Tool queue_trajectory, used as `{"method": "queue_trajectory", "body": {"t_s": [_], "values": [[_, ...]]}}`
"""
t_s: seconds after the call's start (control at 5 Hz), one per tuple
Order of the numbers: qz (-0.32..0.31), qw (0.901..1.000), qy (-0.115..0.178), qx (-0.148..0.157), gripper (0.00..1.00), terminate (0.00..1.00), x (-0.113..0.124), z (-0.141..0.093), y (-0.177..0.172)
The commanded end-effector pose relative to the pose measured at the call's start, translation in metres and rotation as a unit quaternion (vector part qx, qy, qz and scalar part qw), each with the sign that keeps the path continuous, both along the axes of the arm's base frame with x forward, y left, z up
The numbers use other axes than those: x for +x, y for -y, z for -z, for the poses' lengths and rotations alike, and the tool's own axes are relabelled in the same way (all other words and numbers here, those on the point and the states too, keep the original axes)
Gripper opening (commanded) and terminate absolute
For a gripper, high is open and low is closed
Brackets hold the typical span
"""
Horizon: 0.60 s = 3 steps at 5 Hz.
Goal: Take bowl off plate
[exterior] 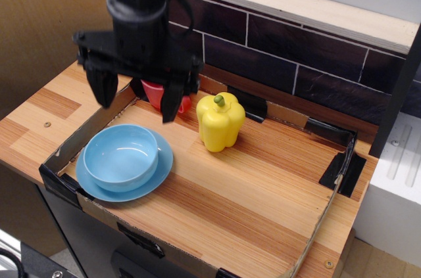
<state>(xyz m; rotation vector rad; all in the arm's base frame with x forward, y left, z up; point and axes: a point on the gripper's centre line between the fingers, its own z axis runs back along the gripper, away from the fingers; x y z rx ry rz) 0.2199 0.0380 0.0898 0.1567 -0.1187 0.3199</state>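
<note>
The light blue bowl (121, 156) sits on the wider light blue plate (160, 169) at the front left of the wooden tray. My black gripper (137, 106) hangs above and just behind the bowl, its two fingers (102, 91) spread wide apart, open and empty. It does not touch the bowl. The gripper body covers most of the red mug behind it.
A red mug (155, 94) stands behind the bowl, mostly hidden by the gripper. A yellow toy pepper (220, 122) stands to the right of it. A low cardboard wall (85, 133) rims the tray. A dark tiled back wall (283, 54) runs behind.
</note>
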Motion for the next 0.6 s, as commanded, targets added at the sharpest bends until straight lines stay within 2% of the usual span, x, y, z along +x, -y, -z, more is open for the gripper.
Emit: {"method": "queue_trajectory", "body": {"t_s": [0.0, 0.4], "values": [[0.028, 0.9995, 0.011, -0.006, 1.00, 0.00, -0.001, 0.021, -0.002], [0.048, 0.9986, 0.016, -0.013, 1.00, 0.00, 0.000, 0.050, 0.005]]}}
